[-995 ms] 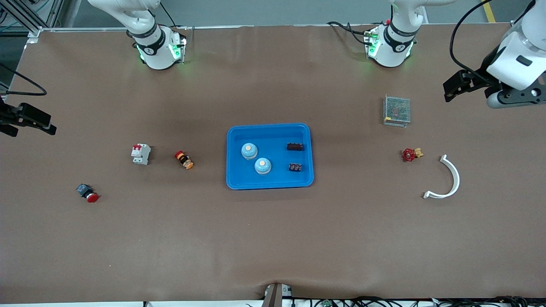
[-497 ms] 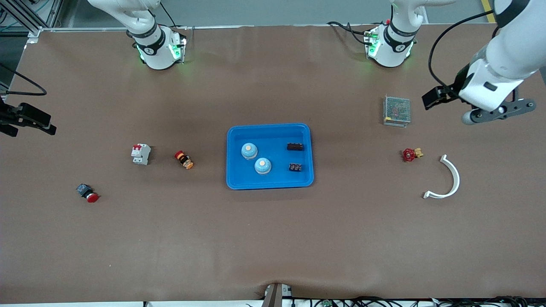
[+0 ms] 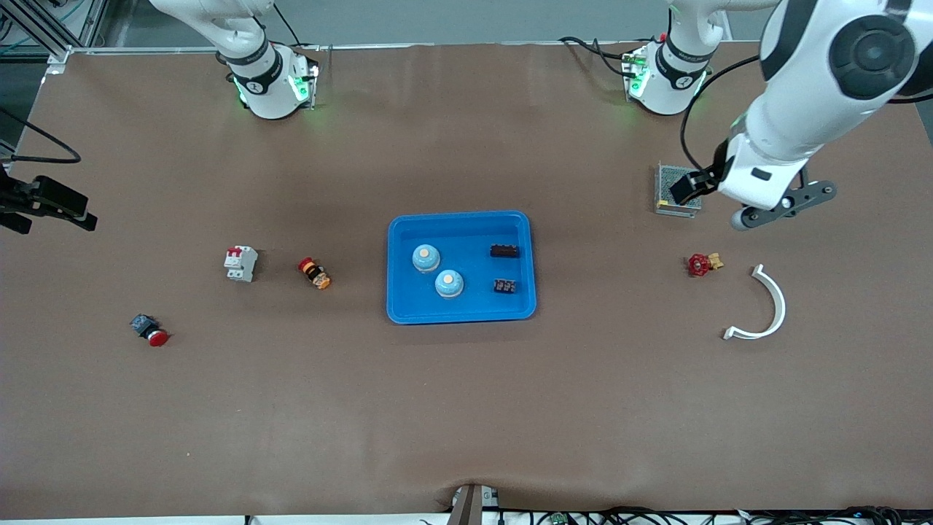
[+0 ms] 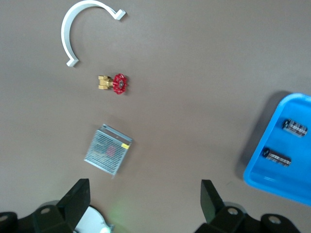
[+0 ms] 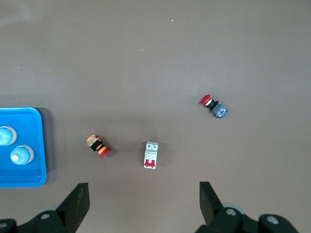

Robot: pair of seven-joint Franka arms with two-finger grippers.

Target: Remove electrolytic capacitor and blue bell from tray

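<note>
Bells (image 3: pixel 436 270) sit in tray (image 3: pixel 408 310); both hands open, empty.

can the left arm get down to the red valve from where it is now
Probably yes: the left gripper hangs open beside the mesh-cased power supply, and the red valve lies alone on bare table.

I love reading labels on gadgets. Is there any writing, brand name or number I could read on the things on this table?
No text can be read.
Capacitors in the blue tray: pale markings, too small.
Circuit breaker: print too small.
Mesh-covered box: a yellow sticker, blurred.
Arm bases: a round badge each, unreadable.
</note>
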